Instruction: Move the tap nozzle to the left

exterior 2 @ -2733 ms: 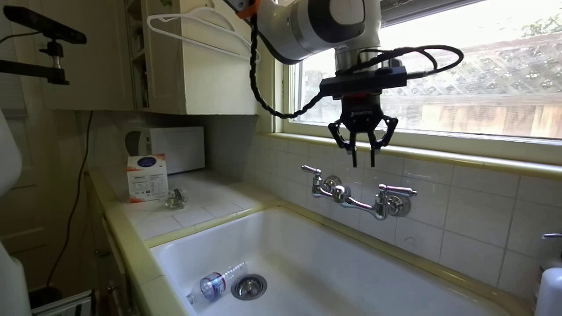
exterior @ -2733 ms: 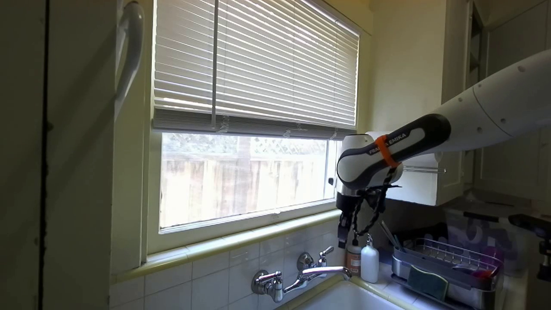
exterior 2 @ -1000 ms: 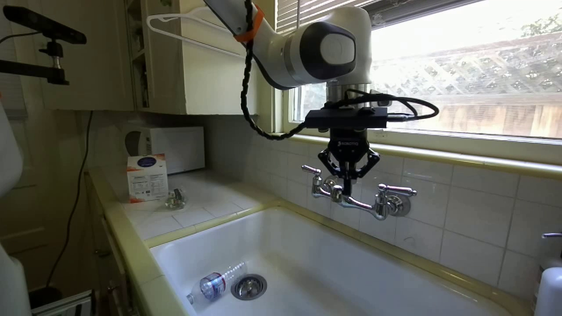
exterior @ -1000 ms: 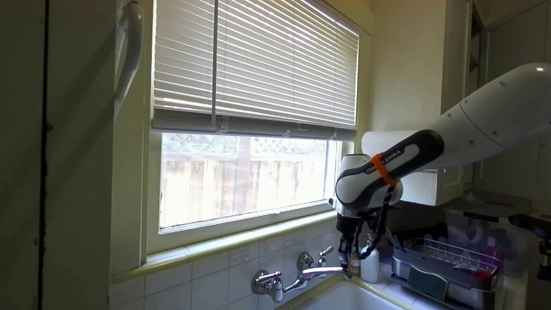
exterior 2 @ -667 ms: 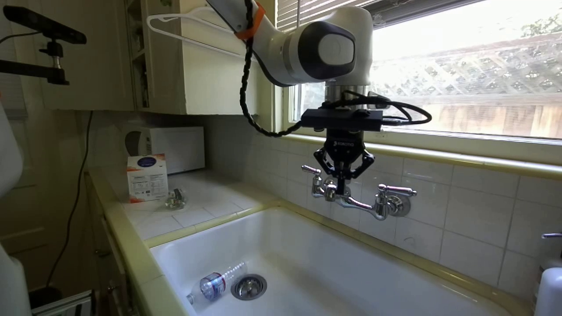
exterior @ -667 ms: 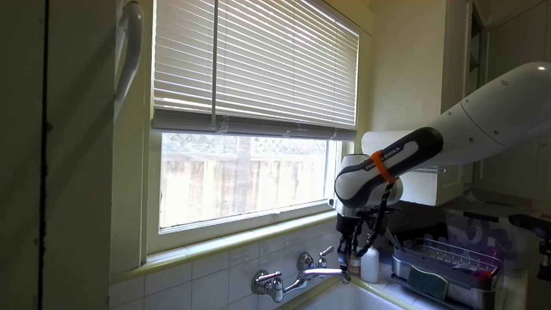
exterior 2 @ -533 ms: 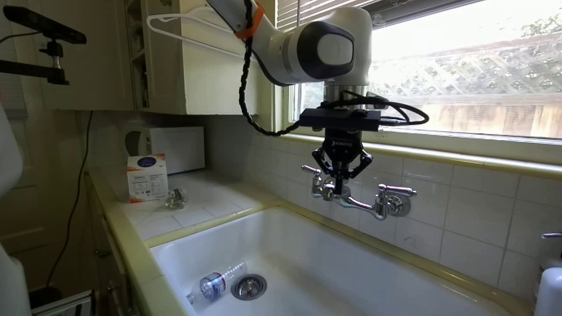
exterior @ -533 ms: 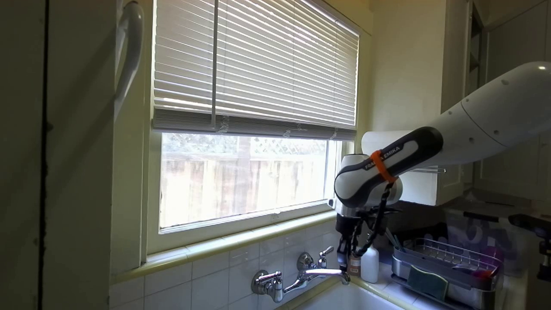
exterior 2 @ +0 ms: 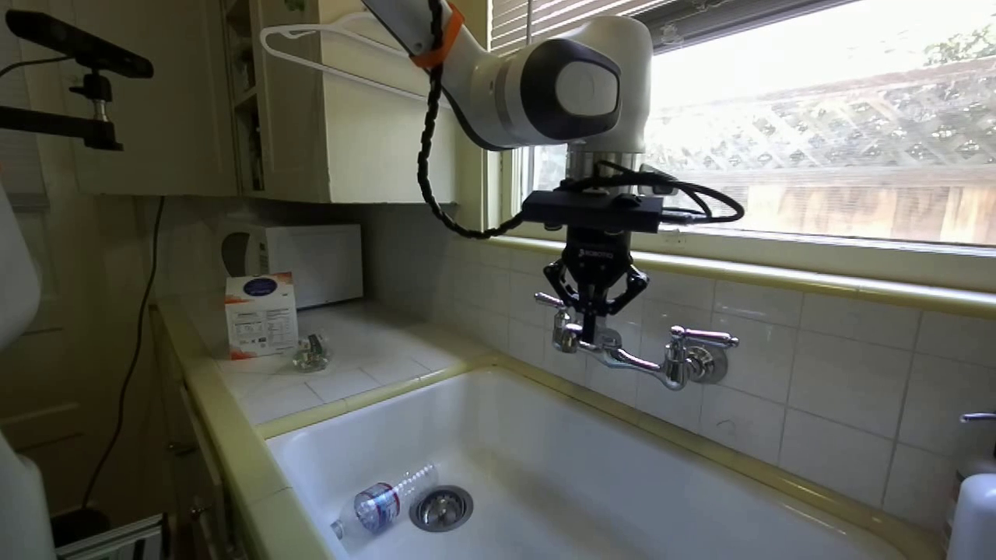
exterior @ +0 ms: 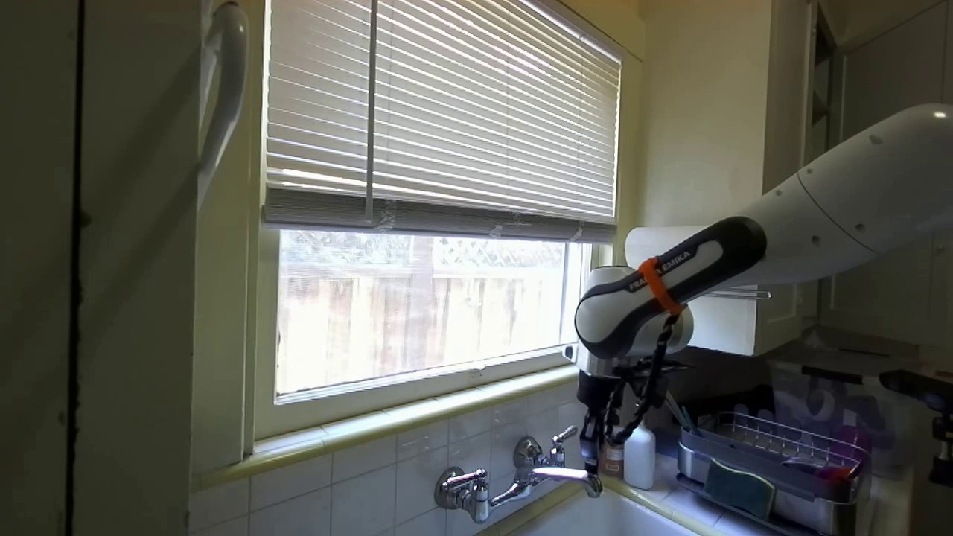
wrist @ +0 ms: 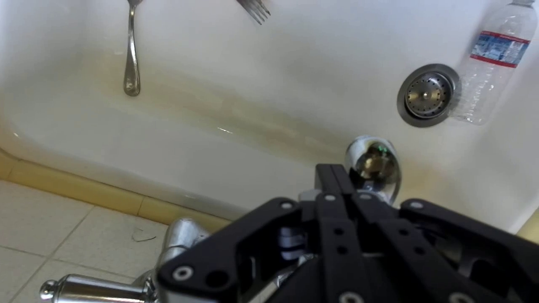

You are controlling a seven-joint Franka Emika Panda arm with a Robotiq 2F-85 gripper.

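Observation:
The tap nozzle, a thin shiny chrome spout, projects from the wall faucet over the sink. It shows in both exterior views (exterior: 560, 473) (exterior 2: 570, 337) and from above in the wrist view (wrist: 376, 168). My gripper (exterior: 593, 465) points down beside the nozzle's outer end. Its fingers are shut together with nothing between them, also seen in an exterior view (exterior 2: 590, 334) and in the wrist view (wrist: 332, 168). In the wrist view the fingertips are against or very close to the nozzle's left side; contact itself is hard to tell. The gripper hides part of the spout.
Chrome faucet handles (exterior 2: 704, 337) stick out from the tiled wall. The white sink (exterior 2: 622, 467) holds a plastic bottle (exterior 2: 377, 505), a drain (exterior 2: 441, 508) and a fork (wrist: 254, 9). A white bottle (exterior: 639, 454) and dish rack (exterior: 774, 461) stand on the counter.
My gripper came down from above the faucet and shut. It then shifted left in both exterior views, and the nozzle's end swung left with it, also during the last half second.

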